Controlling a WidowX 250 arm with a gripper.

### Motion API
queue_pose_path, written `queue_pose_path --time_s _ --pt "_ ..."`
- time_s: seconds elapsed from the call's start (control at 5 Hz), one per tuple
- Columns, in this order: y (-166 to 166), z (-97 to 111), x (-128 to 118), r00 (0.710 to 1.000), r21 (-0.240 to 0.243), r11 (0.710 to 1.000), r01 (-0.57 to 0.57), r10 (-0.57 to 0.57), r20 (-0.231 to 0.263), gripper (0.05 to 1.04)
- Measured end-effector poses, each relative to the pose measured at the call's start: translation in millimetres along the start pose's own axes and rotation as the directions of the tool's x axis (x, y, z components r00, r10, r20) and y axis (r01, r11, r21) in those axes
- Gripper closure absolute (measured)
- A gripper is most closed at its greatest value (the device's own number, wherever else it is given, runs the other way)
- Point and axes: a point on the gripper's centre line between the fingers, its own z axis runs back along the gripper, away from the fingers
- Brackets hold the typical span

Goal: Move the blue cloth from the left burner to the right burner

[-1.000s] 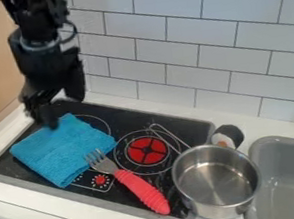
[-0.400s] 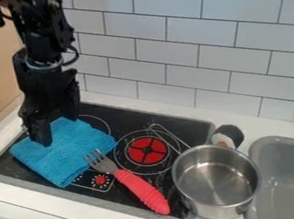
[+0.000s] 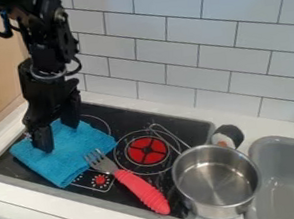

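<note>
Two fingers (image 3: 43, 139) spread on gripper (image 3: 59, 138), at blue cloth (image 3: 71, 153), left of frame. Looks pre-grasp; next, pinch and lift.

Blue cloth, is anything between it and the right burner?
Yes, a fork lies partly between, its tines at the edge of the cloth; a bent metal wire also crosses the rim of the right burner.

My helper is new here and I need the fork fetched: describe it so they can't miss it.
Find the black stovetop beside the gray sink. On its front part, between the blue cloth and the steel pot, lies the fork. Its metal tines point toward the cloth, and its thick, ridged red handle sets it apart from both neighbors.
</note>
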Motion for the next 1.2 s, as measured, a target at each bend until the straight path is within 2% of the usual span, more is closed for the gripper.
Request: queue_pose_path --time_s 0.4,1.2 --pt "0.0 -13.0 4.5 1.0 0.036 0.999 -0.019 0.019 0.003 0.085" --pt "-20.1 -11.4 -3.3 0.998 0.016 0.999 -0.051 0.051 -0.024 0.085"
